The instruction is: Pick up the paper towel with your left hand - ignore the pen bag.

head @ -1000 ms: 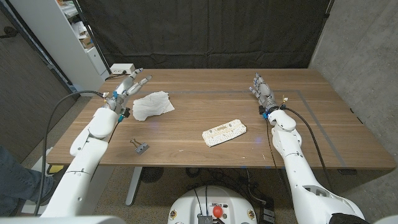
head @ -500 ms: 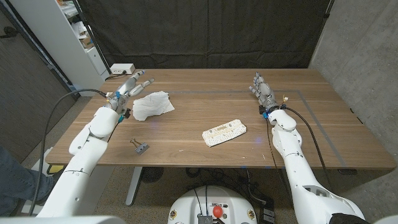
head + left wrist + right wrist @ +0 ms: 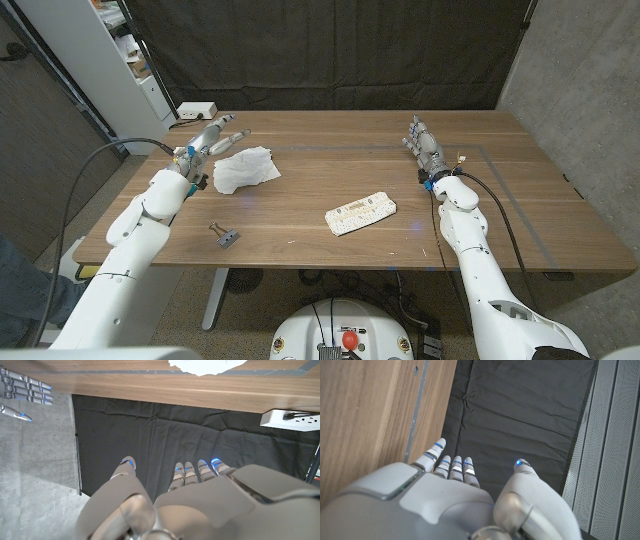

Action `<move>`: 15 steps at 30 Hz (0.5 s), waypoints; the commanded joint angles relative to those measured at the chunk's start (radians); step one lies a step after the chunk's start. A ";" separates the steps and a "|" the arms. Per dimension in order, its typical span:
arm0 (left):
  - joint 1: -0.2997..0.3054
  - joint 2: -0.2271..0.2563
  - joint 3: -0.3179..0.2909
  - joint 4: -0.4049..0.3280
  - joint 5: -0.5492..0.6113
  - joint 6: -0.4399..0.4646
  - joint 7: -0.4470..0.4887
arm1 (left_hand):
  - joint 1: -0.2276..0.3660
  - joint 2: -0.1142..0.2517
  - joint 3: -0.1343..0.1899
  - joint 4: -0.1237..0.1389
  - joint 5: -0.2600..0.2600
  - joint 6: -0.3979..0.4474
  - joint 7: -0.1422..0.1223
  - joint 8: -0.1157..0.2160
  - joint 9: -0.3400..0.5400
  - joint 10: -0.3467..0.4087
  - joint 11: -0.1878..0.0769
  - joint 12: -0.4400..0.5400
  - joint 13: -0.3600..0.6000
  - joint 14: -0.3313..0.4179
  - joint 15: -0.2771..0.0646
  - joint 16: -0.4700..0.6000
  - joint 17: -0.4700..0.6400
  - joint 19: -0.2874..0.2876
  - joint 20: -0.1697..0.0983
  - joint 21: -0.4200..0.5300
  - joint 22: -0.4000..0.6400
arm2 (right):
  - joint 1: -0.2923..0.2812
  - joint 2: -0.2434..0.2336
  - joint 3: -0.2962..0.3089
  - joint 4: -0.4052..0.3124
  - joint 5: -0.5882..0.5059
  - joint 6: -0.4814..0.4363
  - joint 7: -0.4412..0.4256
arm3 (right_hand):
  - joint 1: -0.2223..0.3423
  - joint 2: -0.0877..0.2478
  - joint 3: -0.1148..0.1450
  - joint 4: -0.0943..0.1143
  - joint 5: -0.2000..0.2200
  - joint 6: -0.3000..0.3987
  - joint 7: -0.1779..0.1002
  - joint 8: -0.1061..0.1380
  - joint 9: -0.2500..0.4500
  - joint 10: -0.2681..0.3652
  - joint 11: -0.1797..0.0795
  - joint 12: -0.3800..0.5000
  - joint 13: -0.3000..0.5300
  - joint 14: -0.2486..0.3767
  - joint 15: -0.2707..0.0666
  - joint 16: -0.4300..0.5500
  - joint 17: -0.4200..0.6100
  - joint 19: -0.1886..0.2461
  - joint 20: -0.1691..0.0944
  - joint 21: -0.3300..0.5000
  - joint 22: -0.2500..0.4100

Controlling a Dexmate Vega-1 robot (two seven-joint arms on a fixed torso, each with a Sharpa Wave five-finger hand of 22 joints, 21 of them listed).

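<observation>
The left hand (image 3: 209, 139) reaches over the table's far left corner, fingers extended and empty, just beside the crumpled paper towel (image 3: 245, 168). The right hand (image 3: 422, 143) stands with fingers straight, holding nothing.

Paper towel (image 3: 202, 365) cut by left wrist view's edge, only white crumpled fringe visible. Power strip (image 3: 292, 418) cut off at same view's side. Right hand (image 3: 22, 391) cut at that frame's edge, palm out of view. Left hand (image 3: 207, 139) in head view: fingertips do not touch towel. Print on pen bag (image 3: 361, 213) too small to read. Shelf (image 3: 130, 50) contents blurred, cut by frame.
</observation>
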 commanded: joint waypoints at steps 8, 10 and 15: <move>0.014 0.046 0.032 -0.048 0.111 0.074 0.011 | 0.085 -0.017 0.016 -0.067 0.003 -0.047 0.031 -0.010 0.006 -0.029 0.039 -0.014 0.005 0.009 0.047 0.000 0.006 -0.059 0.088 -0.007 0.004 | -0.001 0.001 -0.004 0.001 -0.004 -0.002 -0.004 | 0.005 0.009 -0.001 -0.001 0.000 0.009 0.003 -0.005 0.002 0.001 0.006 -0.003 0.002 -0.004 0.007 0.002 0.000 0.005 0.004 0.002 0.006; 0.016 0.049 0.035 -0.051 0.120 0.080 0.014 | 0.089 -0.018 0.017 -0.071 0.004 -0.050 0.032 -0.010 0.006 -0.032 0.040 -0.015 0.005 0.007 0.049 -0.001 0.006 -0.058 0.092 -0.007 0.004 | -0.001 0.002 -0.004 0.001 -0.003 -0.001 -0.005 | 0.005 0.009 -0.001 -0.001 0.000 0.009 0.003 -0.005 0.002 0.001 0.006 -0.003 0.002 -0.003 0.007 0.003 0.000 0.005 0.004 0.002 0.006; 0.020 0.057 0.041 -0.064 0.138 0.098 0.012 | 0.100 -0.021 0.019 -0.078 0.005 -0.053 0.034 -0.009 0.007 -0.032 0.037 -0.015 0.006 0.004 0.051 -0.002 0.006 -0.059 0.099 -0.008 0.004 | 0.001 0.002 -0.005 0.003 -0.003 0.001 -0.006 | 0.005 0.010 -0.002 -0.001 0.000 0.009 0.003 -0.005 0.002 0.001 0.007 -0.003 0.002 -0.004 0.007 0.002 0.000 0.005 0.005 0.002 0.006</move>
